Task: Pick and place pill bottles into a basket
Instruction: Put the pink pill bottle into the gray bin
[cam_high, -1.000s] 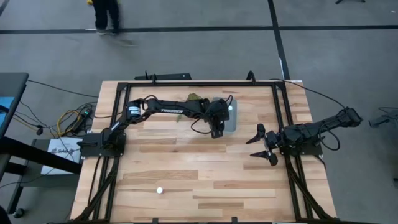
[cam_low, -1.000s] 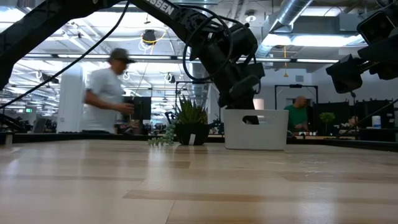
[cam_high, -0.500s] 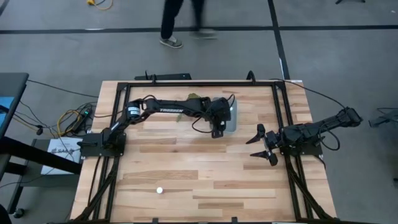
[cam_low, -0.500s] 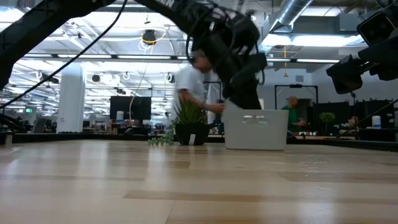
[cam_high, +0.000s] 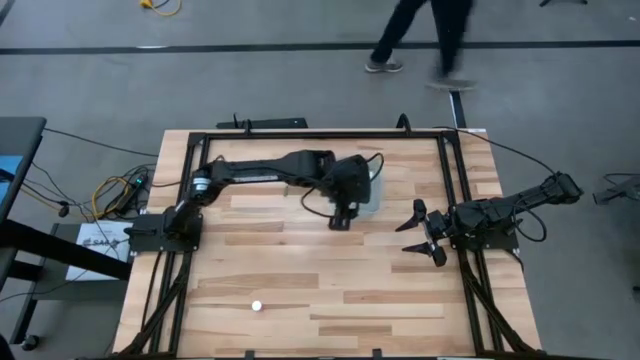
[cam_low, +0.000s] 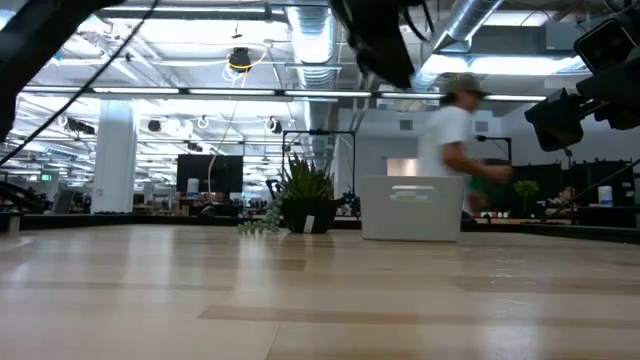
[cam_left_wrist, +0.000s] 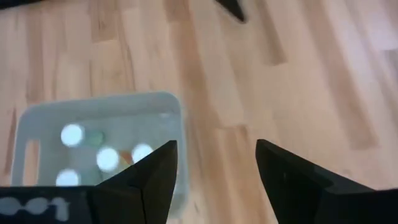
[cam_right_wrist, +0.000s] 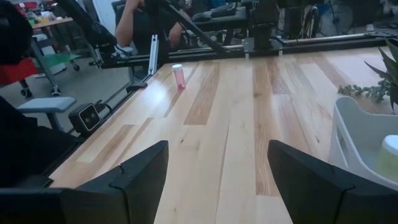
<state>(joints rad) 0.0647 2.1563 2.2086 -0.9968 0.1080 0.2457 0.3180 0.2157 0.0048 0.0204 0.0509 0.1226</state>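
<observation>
Your left end effector (cam_left_wrist: 214, 177) hangs above the basket's (cam_left_wrist: 99, 118) near edge, fingers spread, holding nothing. Below it the basket holds several pill bottles (cam_left_wrist: 107, 158), white caps up. One lone bottle (cam_high: 257, 306) stands upright on the tabletop (cam_high: 300, 270), well away from both arms. Your right end effector (cam_high: 425, 232) waits at the tabletop's right side, fingers spread.

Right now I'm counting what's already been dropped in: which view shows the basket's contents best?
The left wrist view: it looks into the basket at white-capped bottles. High view: arm covers it. Low view: only its wall.
</observation>
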